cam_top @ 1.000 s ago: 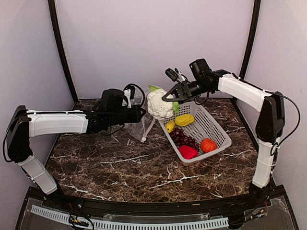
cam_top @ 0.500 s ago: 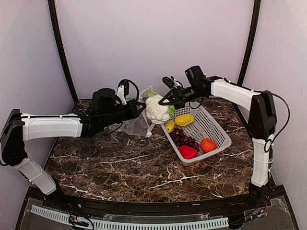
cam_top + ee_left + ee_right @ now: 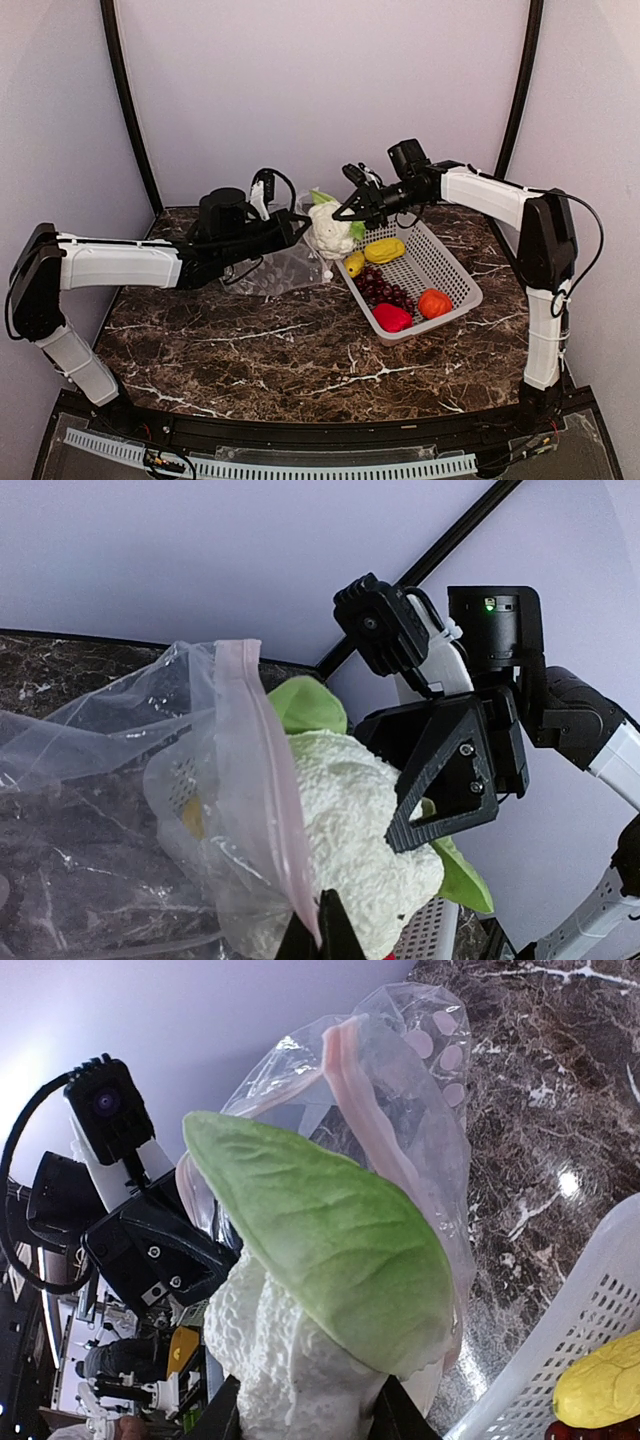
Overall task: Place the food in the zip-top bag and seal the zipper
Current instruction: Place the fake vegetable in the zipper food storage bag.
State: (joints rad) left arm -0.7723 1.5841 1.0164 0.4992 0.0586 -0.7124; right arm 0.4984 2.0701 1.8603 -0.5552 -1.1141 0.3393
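My right gripper [image 3: 350,213] is shut on the white cauliflower [image 3: 330,228] and holds it at the open mouth of the zip-top bag [image 3: 270,268]. In the right wrist view its green leaf [image 3: 330,1250] hides most of the cauliflower [image 3: 290,1360]. My left gripper [image 3: 318,935] is shut on the pinkish zipper [image 3: 262,780] and holds that edge of the bag [image 3: 120,780] up; part of the cauliflower [image 3: 360,830] shows through the plastic. Two yellow pieces [image 3: 384,250], grapes [image 3: 380,285], red pepper [image 3: 392,317] and tomato [image 3: 433,302] lie in the basket.
The white perforated basket [image 3: 452,262] stands right of the bag, its far-left corner close to the cauliflower. The bag's body lies on the dark marble table [image 3: 250,350]. Black frame posts [image 3: 130,110] and grey walls close the back and sides.
My right gripper lowered the cauliflower a little at the bag's mouth. My left gripper rose a little, and the bag now lies lower and more spread on the table.
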